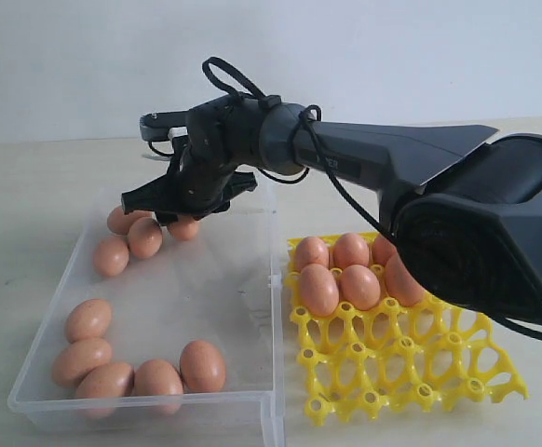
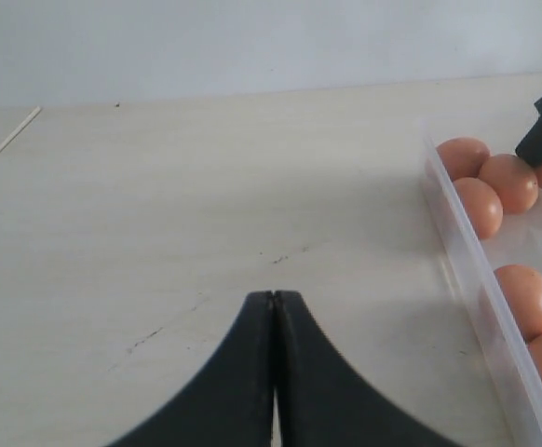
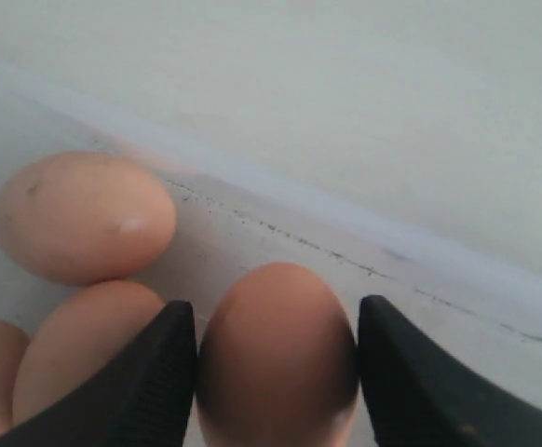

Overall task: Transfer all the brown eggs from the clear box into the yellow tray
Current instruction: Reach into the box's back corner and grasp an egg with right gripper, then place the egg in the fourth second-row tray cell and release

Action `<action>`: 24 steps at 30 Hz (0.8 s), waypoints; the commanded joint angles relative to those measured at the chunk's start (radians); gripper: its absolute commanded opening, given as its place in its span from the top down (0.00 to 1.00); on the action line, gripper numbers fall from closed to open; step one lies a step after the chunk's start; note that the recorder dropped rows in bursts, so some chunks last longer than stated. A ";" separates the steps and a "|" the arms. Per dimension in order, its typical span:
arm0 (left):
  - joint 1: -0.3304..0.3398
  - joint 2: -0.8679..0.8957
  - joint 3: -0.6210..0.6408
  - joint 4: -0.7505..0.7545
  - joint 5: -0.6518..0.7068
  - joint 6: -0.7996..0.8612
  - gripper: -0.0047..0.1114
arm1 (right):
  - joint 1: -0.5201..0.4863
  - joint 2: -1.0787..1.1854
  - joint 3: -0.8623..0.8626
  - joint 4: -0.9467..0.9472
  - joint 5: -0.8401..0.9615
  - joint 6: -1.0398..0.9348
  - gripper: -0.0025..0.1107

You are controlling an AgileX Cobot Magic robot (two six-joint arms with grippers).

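Right jaws: reached across into the far end of the clear box (image 1: 252,399), one on each side of a single egg (image 3: 277,349) and pressed to its sides in the wrist view; that egg sits low, at the level of its neighbours
Left jaws: closed tip to tip, holding nothing, above bare worktop (image 2: 159,233) just outside the box wall
Brown eggs (image 1: 158,379) in box: five clustered at the near end, four at the far end counting the one between the jaws
Yellow tray (image 1: 411,372): beside the box; eggs (image 1: 359,286) fill its far cups, some hidden behind the right arm (image 1: 392,158); near cups bare
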 commanded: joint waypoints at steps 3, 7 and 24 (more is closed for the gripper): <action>0.002 0.004 -0.005 0.003 -0.005 0.001 0.96 | -0.007 -0.097 0.017 -0.002 0.032 -0.049 0.98; 0.002 0.004 -0.005 0.003 -0.005 0.001 0.96 | -0.012 -0.198 0.141 -0.015 0.006 -0.086 0.98; 0.002 0.004 -0.005 0.003 -0.005 0.001 0.96 | -0.185 -0.930 1.338 0.012 -0.761 -0.116 0.98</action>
